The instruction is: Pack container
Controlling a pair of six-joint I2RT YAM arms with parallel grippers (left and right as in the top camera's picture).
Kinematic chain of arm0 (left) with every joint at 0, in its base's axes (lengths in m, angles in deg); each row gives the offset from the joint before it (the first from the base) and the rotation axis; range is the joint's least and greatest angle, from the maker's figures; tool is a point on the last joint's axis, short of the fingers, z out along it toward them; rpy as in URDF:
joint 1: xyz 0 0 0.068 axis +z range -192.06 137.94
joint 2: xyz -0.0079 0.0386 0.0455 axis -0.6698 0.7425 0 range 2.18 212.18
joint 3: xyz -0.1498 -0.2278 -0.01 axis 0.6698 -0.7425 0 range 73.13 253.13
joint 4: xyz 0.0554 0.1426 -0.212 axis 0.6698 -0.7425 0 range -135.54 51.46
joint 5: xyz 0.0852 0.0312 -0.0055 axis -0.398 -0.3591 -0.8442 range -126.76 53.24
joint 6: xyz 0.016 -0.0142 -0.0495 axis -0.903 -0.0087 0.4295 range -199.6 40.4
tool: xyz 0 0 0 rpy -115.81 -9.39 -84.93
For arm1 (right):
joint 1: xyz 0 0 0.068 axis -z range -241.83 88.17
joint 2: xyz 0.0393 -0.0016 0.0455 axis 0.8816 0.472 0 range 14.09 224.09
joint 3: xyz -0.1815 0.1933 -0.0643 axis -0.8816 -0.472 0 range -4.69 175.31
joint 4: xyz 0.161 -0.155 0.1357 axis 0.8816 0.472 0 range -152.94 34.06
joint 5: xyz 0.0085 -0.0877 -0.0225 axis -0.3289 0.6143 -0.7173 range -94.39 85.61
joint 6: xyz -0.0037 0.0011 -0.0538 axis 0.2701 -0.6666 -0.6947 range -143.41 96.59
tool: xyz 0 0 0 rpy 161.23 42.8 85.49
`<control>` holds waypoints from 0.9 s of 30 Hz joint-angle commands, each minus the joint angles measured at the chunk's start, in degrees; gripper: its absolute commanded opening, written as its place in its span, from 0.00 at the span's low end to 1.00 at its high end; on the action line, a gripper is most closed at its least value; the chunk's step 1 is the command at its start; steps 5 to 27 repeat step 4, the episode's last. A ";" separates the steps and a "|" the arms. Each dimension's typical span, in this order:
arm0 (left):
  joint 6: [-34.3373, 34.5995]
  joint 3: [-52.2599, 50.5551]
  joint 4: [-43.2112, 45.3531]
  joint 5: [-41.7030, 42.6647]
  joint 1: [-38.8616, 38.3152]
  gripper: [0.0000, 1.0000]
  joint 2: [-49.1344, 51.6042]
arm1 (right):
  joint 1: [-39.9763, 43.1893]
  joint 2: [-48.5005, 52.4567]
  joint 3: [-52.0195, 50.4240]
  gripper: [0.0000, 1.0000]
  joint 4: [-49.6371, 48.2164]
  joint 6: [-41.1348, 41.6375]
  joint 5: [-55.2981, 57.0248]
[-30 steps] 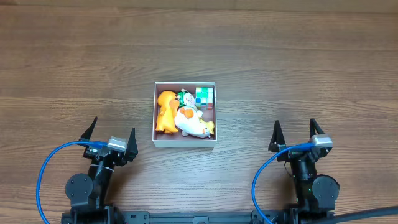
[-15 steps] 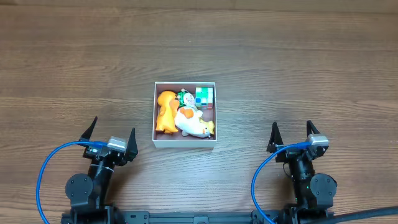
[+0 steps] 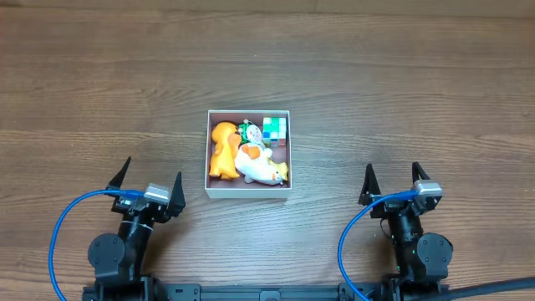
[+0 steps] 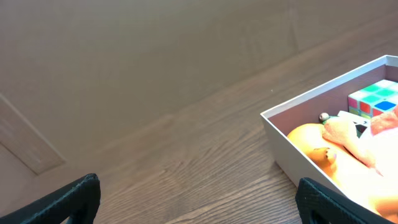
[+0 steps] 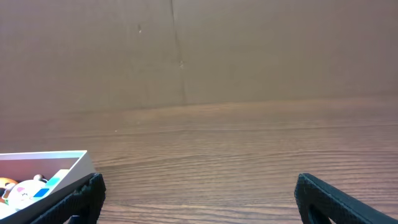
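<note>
The container [image 3: 248, 191] is a shallow white square box at the table's middle. Inside lie an orange toy animal [image 3: 221, 150], a white and orange toy [image 3: 257, 164] and a colourful cube [image 3: 274, 130]. The box also shows in the left wrist view [image 4: 292, 155] and in the right wrist view [image 5: 59, 157]. My left gripper [image 3: 149, 180] is open and empty, near the front edge, left of the box. My right gripper [image 3: 393, 178] is open and empty, near the front edge, right of the box.
The wooden table [image 3: 401, 92] stretches around the box on all sides. Blue cables [image 3: 63, 230] loop beside both arm bases at the front edge.
The right arm drew back slightly toward the front edge between the earliest frame and the middle one. Nothing else moved.
</note>
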 commanded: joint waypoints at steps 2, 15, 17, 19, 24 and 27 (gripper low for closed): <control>-0.22 -0.17 0.02 -0.15 0.31 1.00 -0.31 | -0.22 -0.50 -0.59 1.00 -0.33 -0.17 -0.11; -0.20 -0.17 0.02 -0.13 0.31 1.00 -0.31 | -0.22 -0.50 -0.59 1.00 -0.31 -0.17 -0.11; -0.20 -0.17 0.02 -0.13 0.31 1.00 -0.31 | -0.22 -0.50 -0.59 1.00 -0.31 -0.17 -0.11; -0.20 -0.17 0.02 -0.13 0.31 1.00 -0.31 | -0.22 -0.50 -0.59 1.00 -0.31 -0.17 -0.11; -0.20 -0.17 0.02 -0.13 0.31 1.00 -0.31 | -0.22 -0.50 -0.59 1.00 -0.31 -0.17 -0.11; -0.20 -0.17 0.02 -0.13 0.31 1.00 -0.31 | -0.22 -0.50 -0.59 1.00 -0.31 -0.17 -0.11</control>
